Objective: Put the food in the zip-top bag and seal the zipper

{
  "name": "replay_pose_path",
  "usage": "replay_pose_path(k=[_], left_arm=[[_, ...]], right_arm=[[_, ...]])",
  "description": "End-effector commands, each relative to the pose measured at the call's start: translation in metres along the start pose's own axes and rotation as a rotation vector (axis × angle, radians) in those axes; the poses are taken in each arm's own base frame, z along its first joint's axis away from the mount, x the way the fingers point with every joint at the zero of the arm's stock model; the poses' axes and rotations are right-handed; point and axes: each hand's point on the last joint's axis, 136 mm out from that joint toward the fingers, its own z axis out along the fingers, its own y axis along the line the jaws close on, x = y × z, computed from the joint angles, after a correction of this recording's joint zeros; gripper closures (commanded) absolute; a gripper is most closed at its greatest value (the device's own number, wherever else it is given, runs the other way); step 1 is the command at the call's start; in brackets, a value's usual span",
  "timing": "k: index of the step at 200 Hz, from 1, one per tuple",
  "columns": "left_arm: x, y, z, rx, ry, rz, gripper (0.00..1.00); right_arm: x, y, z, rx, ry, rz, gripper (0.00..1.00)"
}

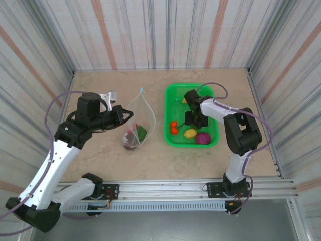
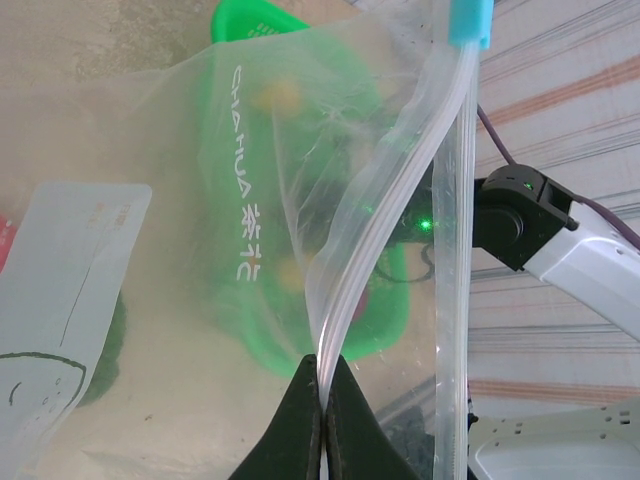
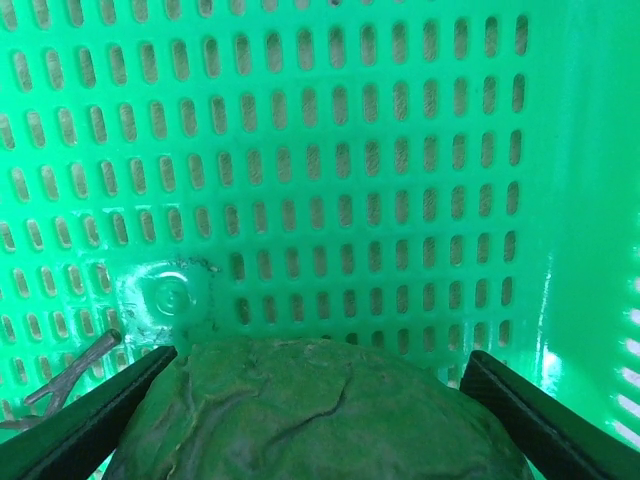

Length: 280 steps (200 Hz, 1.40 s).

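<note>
Down in green mesh basket (image 3: 340, 150): centre right tool (image 3: 320, 357) on green toy vegetable (image 3: 320, 420) (jaws wide, straddling it), squeeze gently; leave left tool (image 2: 322, 372) pinched shut on zipper (image 2: 380, 230).

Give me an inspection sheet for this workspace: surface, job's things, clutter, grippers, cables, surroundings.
surface: beige mottled table.
job's things: zip-top bag with its mouth open and light-blue slider at the far end; dark red toy and green toy inside it. Green basket holds orange-red toy, yellow toy, magenta toy and leafy green toy.
clutter: nothing seen.
grippers: left gripper shut on the bag's mouth edge; right gripper straddles the leafy green toy, grip unclear.
cables: purple cable loops along each arm.
surroundings: striped walls; metal rail at the near edge.
</note>
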Motion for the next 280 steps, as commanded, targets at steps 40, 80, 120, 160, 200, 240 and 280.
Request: replay_pose_path(k=[40,80,120,160,200,240,280], left_arm=[[-0.005,-0.008,-0.003,0.0,-0.01,0.015,1.0],[-0.011,-0.012,-0.005,-0.003,-0.029,0.018,1.0],[-0.015,-0.016,-0.001,0.01,-0.029,0.004,1.0],[-0.019,-0.019,-0.001,0.013,-0.038,0.0,1.0],[-0.019,-0.019,-0.002,0.014,-0.046,-0.01,1.0],[-0.023,-0.022,-0.006,0.019,-0.064,-0.008,1.0],[-0.025,-0.027,-0.012,0.023,-0.08,0.01,1.0]], right_arm=[[-0.041,0.016,-0.153,-0.184,-0.279,-0.017,0.27],[-0.038,0.053,-0.271,-0.438,-0.496,-0.072,0.29],[-0.004,0.116,-0.363,-0.676,-0.588,-0.223,0.3],[0.038,0.185,-0.398,-0.903,-0.547,-0.33,0.29],[0.054,0.223,-0.379,-1.001,-0.439,-0.292,0.3],[0.058,0.24,-0.351,-1.011,-0.368,-0.226,0.29],[0.065,0.24,-0.304,-0.882,-0.269,-0.18,0.25]])
